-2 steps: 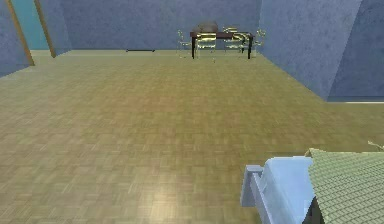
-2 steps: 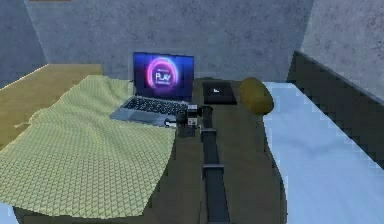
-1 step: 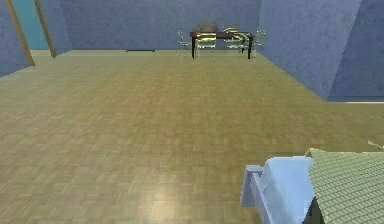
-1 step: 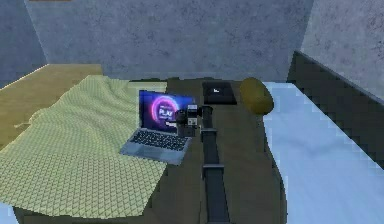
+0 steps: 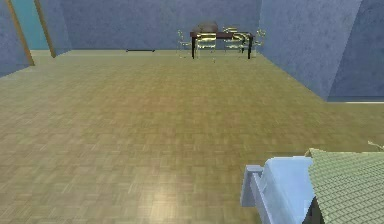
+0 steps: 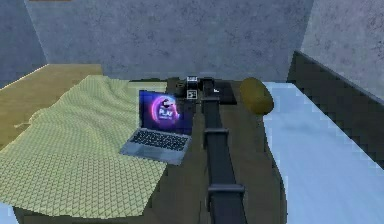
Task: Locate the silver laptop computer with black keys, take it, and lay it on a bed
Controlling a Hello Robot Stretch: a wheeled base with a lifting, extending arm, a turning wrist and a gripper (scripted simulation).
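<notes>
Arm side view: a bed (image 6: 300, 150) seen from above and to one side. A yellow blanket (image 6: 70, 140) covers its left half, a brown blanket (image 6: 255, 160) runs down the middle, and pale sheet shows on the right. A brown pillow (image 6: 256, 96) lies at the upper right of centre.

The silver laptop (image 6: 160, 128) sits left of centre on the bed, where the 2 blankets meet. Its lid is up, with a purple screen facing the bottom of the frame and dark keys below it. Its wide edge runs roughly left to right, tilted slightly.

The robot's 1 arm (image 6: 222, 165), a dark bar, rises from the bottom edge just right of the laptop. The gripper (image 6: 184, 87) is at its far end, above centre. The laptop lies just below and left of the gripper, near its fingers. Whether they touch cannot be told, nor how the fingers are set, nor whether they hold anything.

Forward view: a wooden floor (image 5: 150, 120), a dark table (image 5: 222, 38) at the far wall, and a bed corner at the lower right.

The laptop appears to be resting on the bed already. Pulling the arm back would need care not to catch the raised lid.
</notes>
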